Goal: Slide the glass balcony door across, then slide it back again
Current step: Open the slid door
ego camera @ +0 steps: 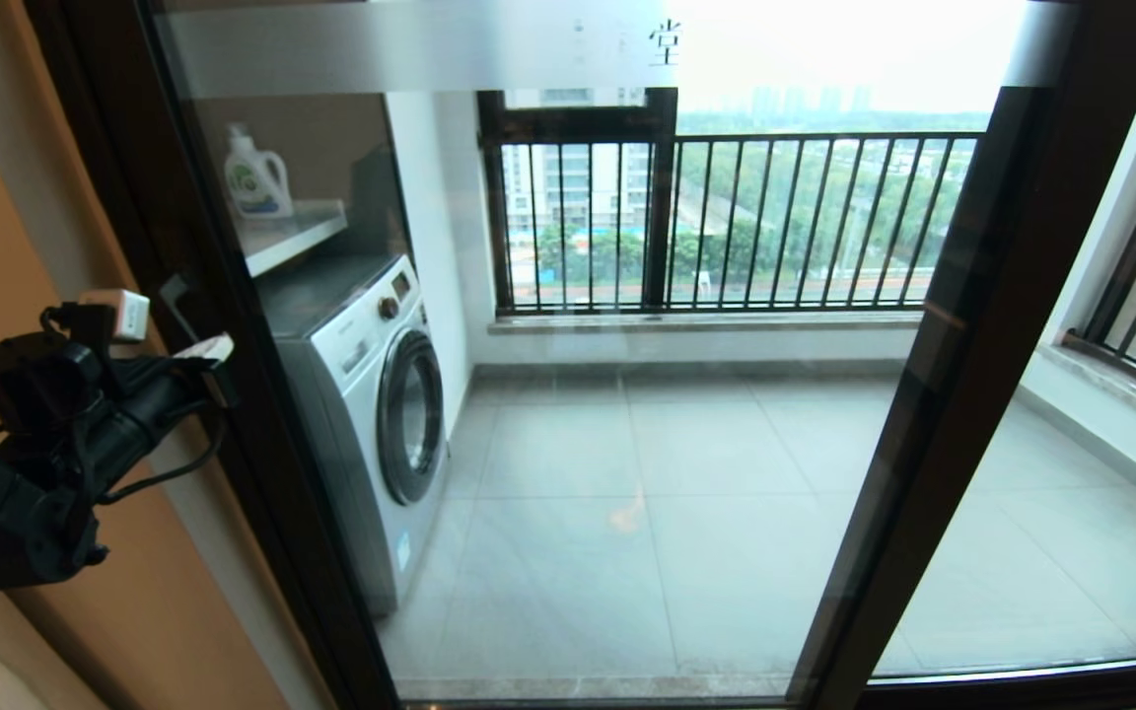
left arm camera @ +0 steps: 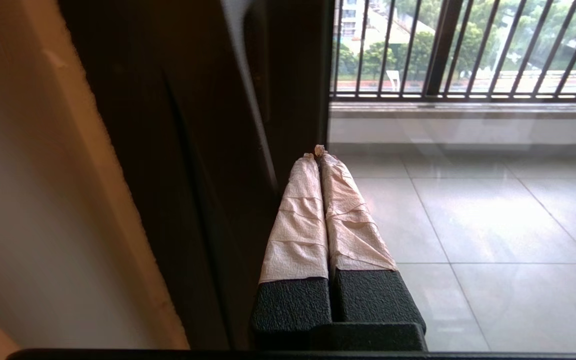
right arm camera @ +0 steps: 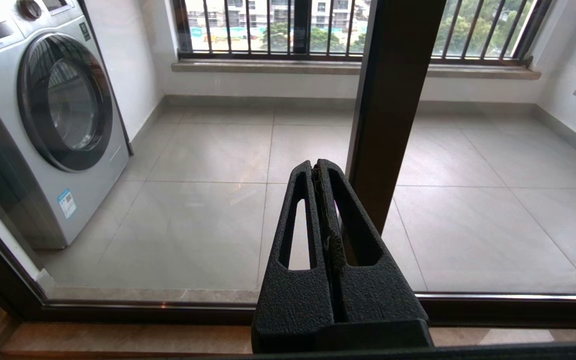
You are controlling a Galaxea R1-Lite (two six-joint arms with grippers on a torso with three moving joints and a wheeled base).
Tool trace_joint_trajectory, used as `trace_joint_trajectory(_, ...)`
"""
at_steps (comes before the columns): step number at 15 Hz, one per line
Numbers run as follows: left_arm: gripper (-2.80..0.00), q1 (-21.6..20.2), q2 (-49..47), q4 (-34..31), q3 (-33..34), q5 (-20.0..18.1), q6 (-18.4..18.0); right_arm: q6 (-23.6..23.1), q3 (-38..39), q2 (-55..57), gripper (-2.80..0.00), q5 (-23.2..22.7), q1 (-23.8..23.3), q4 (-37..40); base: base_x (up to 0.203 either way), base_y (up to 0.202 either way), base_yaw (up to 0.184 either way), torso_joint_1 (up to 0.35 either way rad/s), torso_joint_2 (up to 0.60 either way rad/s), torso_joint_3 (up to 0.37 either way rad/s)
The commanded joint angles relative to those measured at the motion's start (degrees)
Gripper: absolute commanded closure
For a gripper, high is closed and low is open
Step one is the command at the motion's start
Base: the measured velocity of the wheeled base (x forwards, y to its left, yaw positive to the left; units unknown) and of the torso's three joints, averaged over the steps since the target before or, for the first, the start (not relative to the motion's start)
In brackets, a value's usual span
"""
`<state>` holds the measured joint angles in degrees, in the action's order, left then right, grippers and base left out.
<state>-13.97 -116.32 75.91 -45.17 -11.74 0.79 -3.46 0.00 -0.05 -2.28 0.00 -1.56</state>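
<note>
The glass balcony door fills the head view, a clear pane in a dark frame. Its left upright stands next to the beige wall. My left gripper is shut with nothing between its fingers. Its tape-wrapped fingertips rest against the inner edge of that dark upright, beside the glass. A short black bar handle juts out just above the gripper. My right gripper is out of the head view. It hangs shut and empty, low before the glass, in front of a second dark upright.
Behind the glass a white washing machine stands at the left, with a detergent bottle on a shelf above it. A railed outer window closes the far side. The door's bottom track runs along the floor.
</note>
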Motion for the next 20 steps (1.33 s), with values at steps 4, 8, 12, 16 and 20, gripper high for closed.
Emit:
trace_joint_trajectory(4, 0.00, -1.0, -1.0, 0.6, -0.1, -0.2, 0.0, -0.1, 0.7, 0.0, 0.00, 0.0, 0.0, 0.0, 0.000, 0.000, 0.000, 0.000, 0.00, 0.000)
trace_joint_trajectory(8, 0.00, -1.1, -0.9, 0.6, -0.2, -0.3, 0.0, -0.1, 0.7, 0.0, 0.00, -0.1, 0.0, 0.0, 0.000, 0.000, 0.000, 0.000, 0.00, 0.000)
trace_joint_trajectory(12, 0.00, -2.6, -1.0, 0.6, -0.9, -0.4, 0.0, -0.1, 0.7, 0.0, 0.00, -0.1, 0.0, 0.0, 0.000, 0.000, 0.000, 0.000, 0.00, 0.000)
trace_joint_trajectory(16, 0.00, -3.3, -2.0, 0.5, -1.6, -0.5, -0.1, -0.1, 0.7, 0.0, 0.00, -0.1, 0.0, 0.0, 0.000, 0.000, 0.000, 0.000, 0.00, 0.000)
trace_joint_trajectory(20, 0.00, -3.2, 1.0, 0.6, 1.2, -1.6, -0.1, -0.1, 0.7, 0.0, 0.00, 0.0, 0.0, 0.0, 0.000, 0.000, 0.000, 0.000, 0.00, 0.000)
